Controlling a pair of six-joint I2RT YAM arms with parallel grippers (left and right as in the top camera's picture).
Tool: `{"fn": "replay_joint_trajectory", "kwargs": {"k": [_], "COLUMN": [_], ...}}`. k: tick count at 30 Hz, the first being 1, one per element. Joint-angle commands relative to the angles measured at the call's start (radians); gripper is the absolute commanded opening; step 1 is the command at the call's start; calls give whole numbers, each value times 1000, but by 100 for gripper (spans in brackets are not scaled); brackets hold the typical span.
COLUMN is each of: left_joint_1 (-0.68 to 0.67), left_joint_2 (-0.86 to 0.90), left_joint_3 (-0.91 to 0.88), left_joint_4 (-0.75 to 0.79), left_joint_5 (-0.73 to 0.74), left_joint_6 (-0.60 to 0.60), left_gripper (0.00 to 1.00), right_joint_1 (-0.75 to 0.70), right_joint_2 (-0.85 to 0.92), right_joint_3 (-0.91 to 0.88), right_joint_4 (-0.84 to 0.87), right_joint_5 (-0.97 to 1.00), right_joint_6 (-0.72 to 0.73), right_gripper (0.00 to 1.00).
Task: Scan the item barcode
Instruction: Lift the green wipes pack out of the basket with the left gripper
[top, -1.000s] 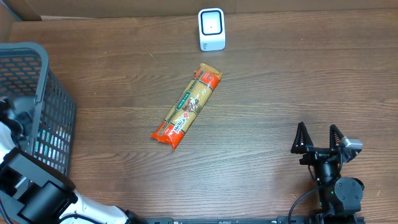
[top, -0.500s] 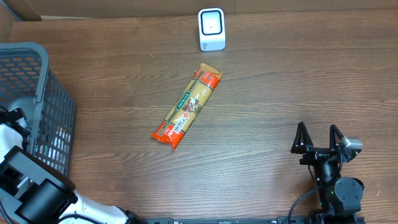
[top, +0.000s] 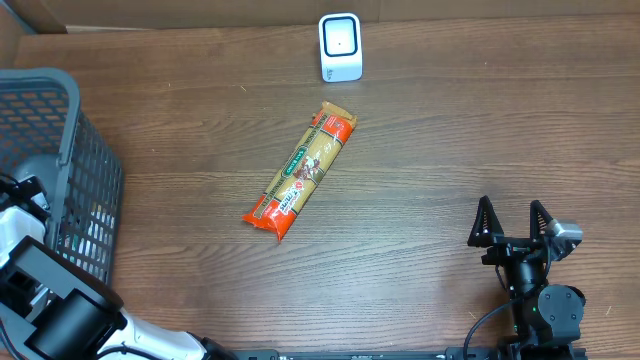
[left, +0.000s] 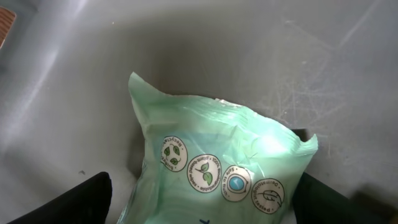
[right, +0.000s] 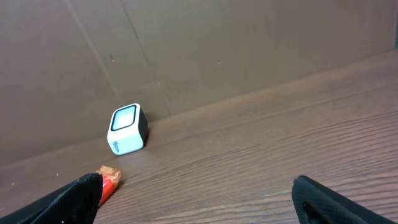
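A pale green wipes packet (left: 217, 162) with round printed seals lies on the grey floor of the basket. My left gripper (left: 202, 202) is open and straddles it, one black finger (left: 84, 202) just off its left edge and the other finger (left: 323, 199) at its right edge. From overhead only the left arm (top: 20, 235) shows at the basket (top: 95, 170); its jaws are hidden inside. The white scanner (top: 340, 46) stands at the table's far edge. My right gripper (top: 512, 222) rests open at the near right, holding nothing.
An orange and tan pasta packet (top: 300, 172) lies diagonally mid-table, its end visible in the right wrist view as the packet tip (right: 109, 178). A brown cardboard wall (right: 217, 43) backs the table behind the scanner (right: 127, 129).
The left arm has shifted slightly toward the near edge beside the basket. The right arm, pasta packet and scanner have not moved.
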Motion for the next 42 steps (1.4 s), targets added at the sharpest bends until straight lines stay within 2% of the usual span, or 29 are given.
{"fn": "replay_joint_trajectory", "kwargs": {"k": [1, 9, 10, 12, 17, 24, 35, 42], "left_joint_1": [-8, -10, -10, -10, -10, -10, -10, -22], "left_joint_2": [27, 27, 27, 27, 26, 13, -72, -177], "left_joint_3": [-79, -79, -79, -78, -58, 38, 344, 517], "left_joint_4": [-20, -27, -27, -22, -10, -77, -251, -252], "left_joint_5": [14, 15, 15, 15, 7, 8, 35, 144], "left_joint_6": [16, -52, -52, -52, -51, -52, -98, -248], "left_gripper": [81, 48, 41, 19, 5, 4, 4, 4], "right_joint_1": [4, 4, 4, 4, 4, 4, 4, 4], "right_joint_2": [-5, -5, -5, -5, -5, -5, -5, -5], "right_joint_3": [-10, -10, -10, -10, -10, -10, -10, -10], "right_joint_4": [6, 6, 6, 6, 6, 6, 6, 6], "right_joint_5": [-2, -2, -2, -2, -2, -2, -2, -2], "right_joint_6": [-3, -3, -3, -3, -3, -3, -3, -3], "right_gripper": [100, 100, 100, 100, 100, 100, 100, 100]}}
